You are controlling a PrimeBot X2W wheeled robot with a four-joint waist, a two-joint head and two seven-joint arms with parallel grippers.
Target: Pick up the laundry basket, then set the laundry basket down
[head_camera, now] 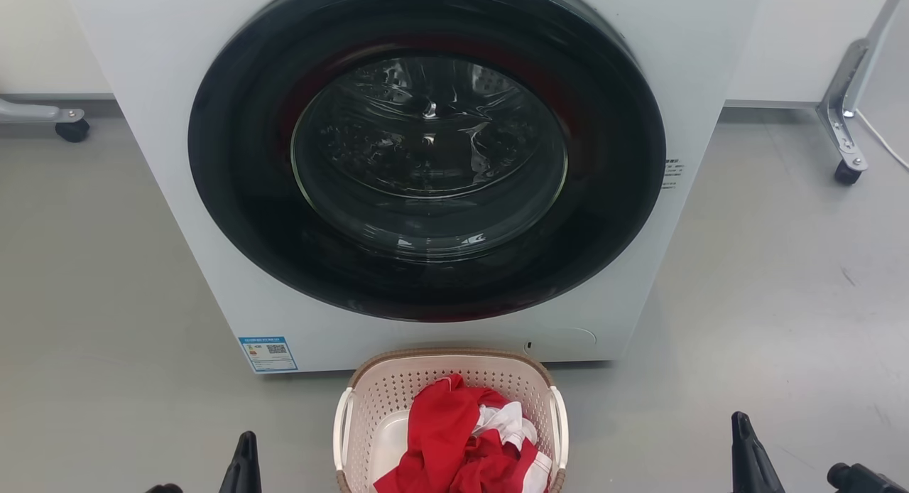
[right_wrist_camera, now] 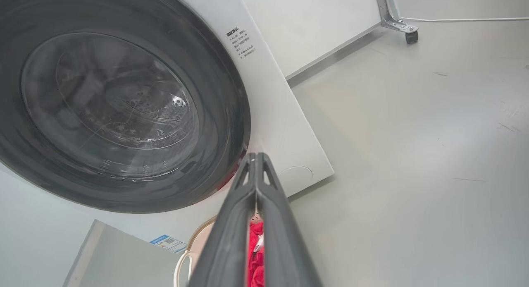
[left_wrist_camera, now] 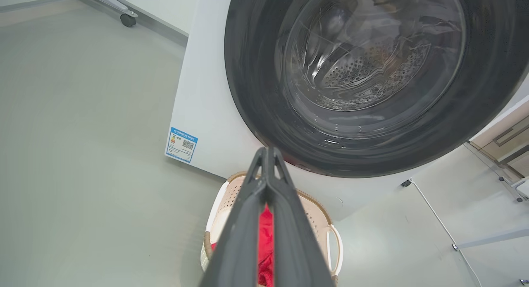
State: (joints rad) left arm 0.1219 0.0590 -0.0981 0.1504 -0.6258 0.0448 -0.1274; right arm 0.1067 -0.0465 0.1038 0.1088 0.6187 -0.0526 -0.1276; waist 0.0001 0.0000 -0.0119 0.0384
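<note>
So the laundry basket (head_camera: pixel 398 393) is sitting upright on the floor (head_camera: pixel 85 301), right at the foot of the washer (head_camera: pixel 177 194), about centred under its round door. It's close enough that I can't tell if the rim touches the front panel. A heap of red and white clothes (head_camera: pixel 447 436) lies in it.

A basket standing there fits two stories: it's waiting to be lifted, or it's been put back down. These shots don't settle which.

What could go wrong, as I see it:
- If a lift is coming, the tight gap to the washer is the catch. The far rim could scrape or bump the panel on the way up.
- The two white side handles (head_camera: pixel 343 429) are thin. If one side rises ahead of the other, the basket tips and the clothes slide out.
- If it's already done, an arm sweeping inward could still nudge it.

Left pincer (head_camera: pixel 246 443): closed, tips pressed together, holding nothing, well off the basket's left side. Right pincer (head_camera: pixel 740 425): same deal, tips meeting, empty, even further out on the right. Neither one is touching the basket.
</note>
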